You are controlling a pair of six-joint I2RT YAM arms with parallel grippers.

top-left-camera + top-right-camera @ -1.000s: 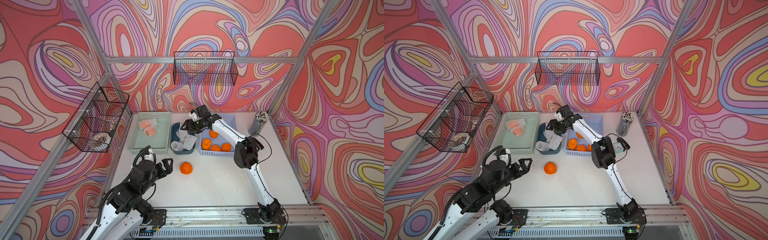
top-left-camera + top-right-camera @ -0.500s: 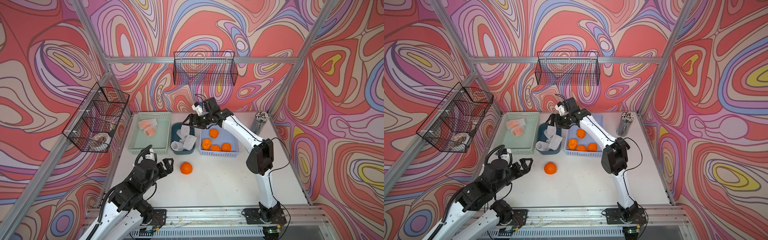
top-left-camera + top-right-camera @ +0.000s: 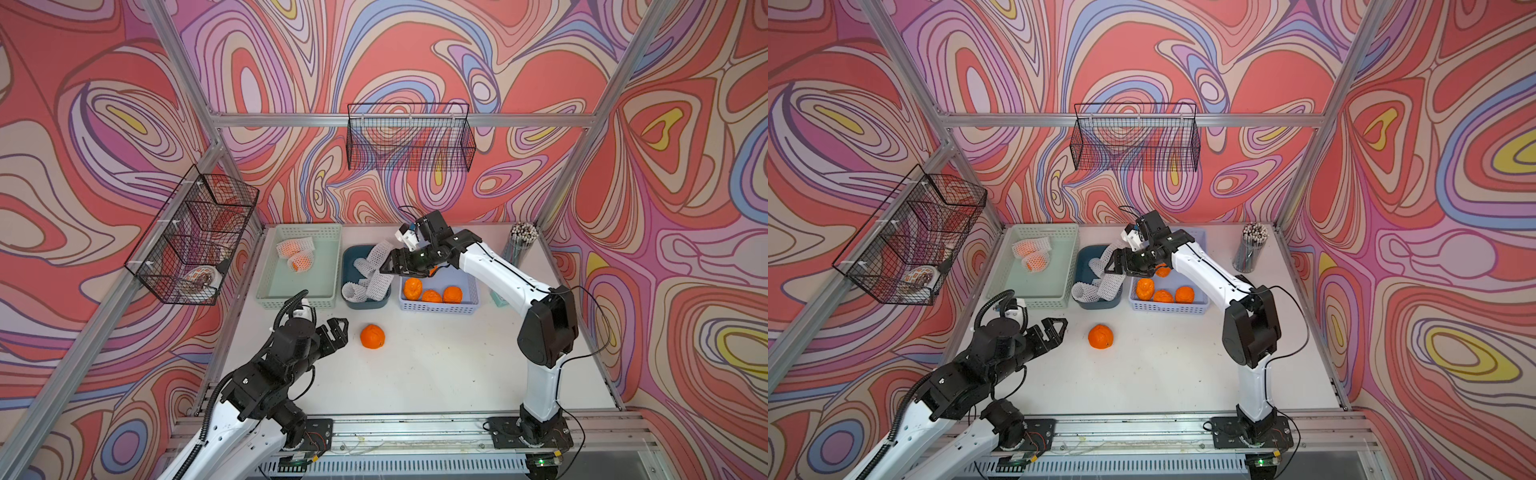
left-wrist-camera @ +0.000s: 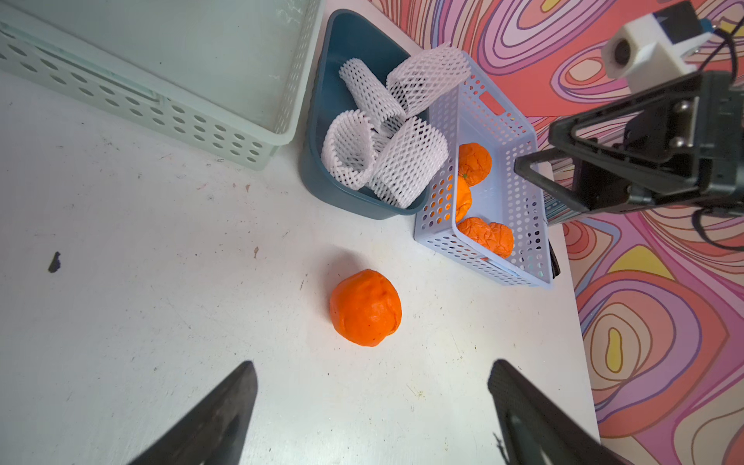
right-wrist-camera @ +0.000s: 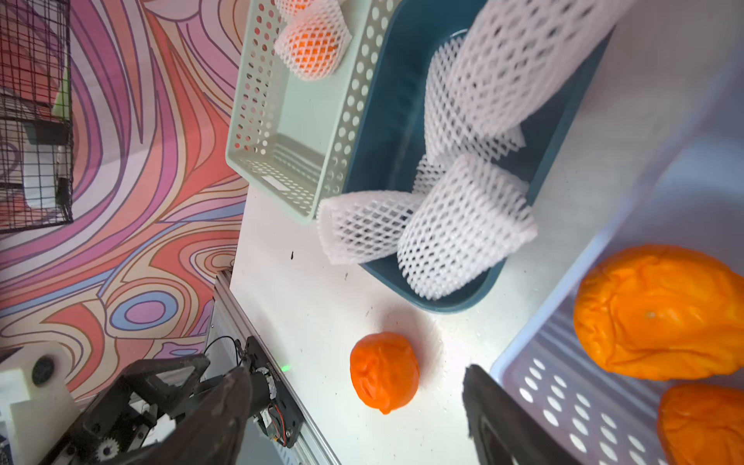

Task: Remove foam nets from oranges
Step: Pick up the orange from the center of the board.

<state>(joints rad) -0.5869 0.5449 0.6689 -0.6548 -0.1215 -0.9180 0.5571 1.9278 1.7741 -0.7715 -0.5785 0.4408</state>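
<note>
Left hand (image 3: 340, 330) hung high over the near left part of the counter (image 3: 436, 374), its fingers (image 4: 217, 418) spread wide and empty. A loose orange (image 3: 372, 336), bare of any net, lay on the counter just ahead of the fingertips and apart from them, well in front of the containers. Right hand (image 3: 392, 268) reached from the right and hovered where the bin (image 3: 365, 302) met the basket (image 3: 436, 307). Its fingers were also wide, with nothing between them. In both top views this hand covered part of one orange at the basket's far end. Three more oranges (image 3: 432, 295) lay in a row against the basket's near wall. The bin held the empty nets (image 3: 372, 282), piled and overhanging its near rim. One net (image 3: 380, 251) leaned up over the far rim close beside the right hand; whether they touched could not be told. The tray (image 3: 291, 297) stood just left of the bin, with two netted oranges (image 3: 297, 255) at its far end, well away from both hands. A cup (image 3: 517, 249) of sticks stood at the counter's far right corner, behind the right arm. Two wire baskets (image 3: 409, 141) hung on the walls above the counter.
</note>
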